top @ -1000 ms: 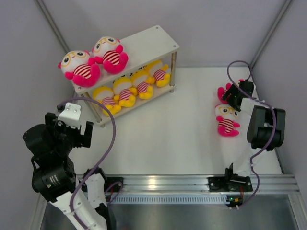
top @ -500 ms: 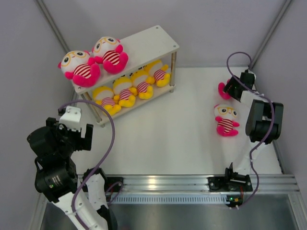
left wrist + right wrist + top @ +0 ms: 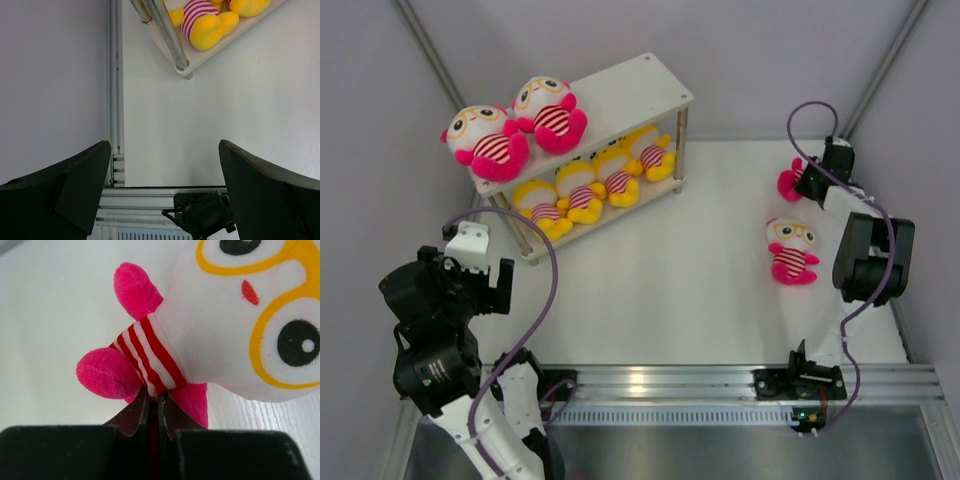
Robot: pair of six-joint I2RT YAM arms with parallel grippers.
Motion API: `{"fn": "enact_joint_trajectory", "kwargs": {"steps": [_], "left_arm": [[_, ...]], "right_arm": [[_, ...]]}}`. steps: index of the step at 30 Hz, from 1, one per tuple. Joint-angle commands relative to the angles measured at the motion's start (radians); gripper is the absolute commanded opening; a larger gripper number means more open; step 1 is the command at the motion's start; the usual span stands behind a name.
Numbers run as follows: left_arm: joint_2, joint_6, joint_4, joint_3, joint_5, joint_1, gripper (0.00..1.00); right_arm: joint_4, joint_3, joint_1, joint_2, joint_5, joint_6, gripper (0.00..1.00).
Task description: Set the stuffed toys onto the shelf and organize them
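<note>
Pinch looks thin: right jaws clamp striped belly of hot-pink round-headed plush toy, far right of table. Lift twd white two-tier shelf top. Left jaws wide, empty.

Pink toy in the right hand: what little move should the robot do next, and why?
Probably lift it a little. The right hand is pinched shut on the striped belly of the pink toy, close to the table, and the shelf has bare room on its top board.
</note>
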Motion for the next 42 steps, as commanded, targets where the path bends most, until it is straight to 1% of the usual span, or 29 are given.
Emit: {"fn": "enact_joint_trajectory", "kwargs": {"steps": [1, 2, 3, 4, 5, 6, 7, 8, 9, 10, 11, 12, 13, 16, 18, 19, 21, 25, 29, 32, 33, 35, 36, 38, 39, 41, 42], "left_arm": [[0.009, 0.001, 0.028, -0.024, 0.012, 0.0, 0.95], [0.008, -0.001, 0.026, -0.025, 0.015, -0.001, 0.95], [0.009, -0.004, 0.028, -0.024, 0.019, 0.0, 0.95], [0.008, -0.003, 0.028, -0.022, 0.02, -0.001, 0.95], [0.008, -0.001, 0.026, -0.021, 0.019, 0.0, 0.95], [0.005, -0.001, 0.028, -0.022, 0.017, 0.0, 0.95], [0.003, 0.002, 0.026, -0.025, 0.017, 0.0, 0.95], [0.002, 0.002, 0.028, -0.027, 0.017, 0.0, 0.95], [0.0, 0.002, 0.028, -0.027, 0.017, -0.001, 0.95], [0.0, 0.001, 0.026, -0.027, 0.017, 0.0, 0.95], [-0.001, -0.001, 0.026, -0.024, 0.022, -0.001, 0.95], [-0.008, -0.001, 0.026, -0.022, 0.023, 0.0, 0.95], [-0.011, 0.001, 0.028, -0.019, 0.025, -0.001, 0.95], [-0.021, 0.011, 0.025, -0.018, 0.015, -0.001, 0.96], [-0.027, 0.014, 0.026, -0.021, 0.005, 0.0, 0.96], [-0.029, 0.017, 0.025, -0.022, 0.005, 0.0, 0.96], [-0.035, 0.019, 0.025, -0.024, 0.005, -0.001, 0.96], [-0.041, 0.03, 0.026, -0.03, 0.0, -0.001, 0.96], [-0.044, 0.031, 0.026, -0.047, -0.003, -0.001, 0.96], [-0.049, 0.034, 0.026, -0.053, 0.005, -0.001, 0.96], [-0.049, 0.034, 0.025, -0.053, 0.005, -0.001, 0.96], [-0.051, 0.031, 0.026, -0.053, 0.009, -0.003, 0.96], [-0.052, 0.033, 0.026, -0.051, 0.009, -0.001, 0.96], [-0.054, 0.031, 0.026, -0.053, 0.005, -0.001, 0.96], [-0.054, 0.033, 0.026, -0.053, 0.005, -0.001, 0.96], [-0.054, 0.034, 0.026, -0.056, 0.005, -0.003, 0.96], [-0.055, 0.036, 0.025, -0.056, 0.005, -0.001, 0.96]], "right_arm": [[0.061, 0.158, 0.046, -0.19, -0.149, -0.195, 0.0], [0.057, 0.195, 0.059, -0.227, -0.18, -0.232, 0.0], [0.008, 0.284, 0.074, -0.241, -0.247, -0.308, 0.0], [-0.021, 0.333, 0.107, -0.249, -0.286, -0.357, 0.0], [-0.101, 0.382, 0.126, -0.258, -0.323, -0.396, 0.0], [-0.141, 0.434, 0.149, -0.258, -0.399, -0.483, 0.0], [-0.232, 0.526, 0.218, -0.255, -0.429, -0.529, 0.0], [-0.274, 0.568, 0.25, -0.253, -0.455, -0.577, 0.0], [-0.31, 0.64, 0.288, -0.249, -0.511, -0.662, 0.0], [-0.345, 0.671, 0.356, -0.244, -0.536, -0.696, 0.0], [-0.386, 0.7, 0.388, -0.233, -0.547, -0.726, 0.0], [-0.391, 0.725, 0.422, -0.224, -0.538, -0.759, 0.0], [-0.396, 0.773, 0.48, -0.216, -0.524, -0.764, 0.0], [-0.397, 0.901, 0.558, -0.116, -0.49, -0.715, 0.0], [-0.422, 0.975, 0.592, -0.06, -0.48, -0.695, 0.0], [-0.446, 1.042, 0.621, -0.01, -0.481, -0.694, 0.0], [-0.46, 1.116, 0.642, 0.035, -0.504, -0.683, 0.0], [-0.466, 1.171, 0.661, 0.122, -0.544, -0.637, 0.0], [-0.517, 1.171, 0.72, 0.139, -0.552, -0.7, 0.0], [-0.493, 1.171, 0.734, 0.149, -0.579, -0.665, 0.0], [-0.468, 1.17, 0.732, 0.153, -0.569, -0.643, 0.01], [-0.448, 1.173, 0.734, 0.167, -0.57, -0.619, 0.07], [-0.433, 1.173, 0.734, 0.173, -0.59, -0.611, 0.13], [-0.422, 1.174, 0.735, 0.187, -0.604, -0.585, 0.16], [-0.419, 1.174, 0.738, 0.19, -0.608, -0.577, 0.2], [-0.408, 1.171, 0.738, 0.196, -0.601, -0.565, 0.35], [-0.405, 1.17, 0.738, 0.196, -0.592, -0.556, 0.49]]}}
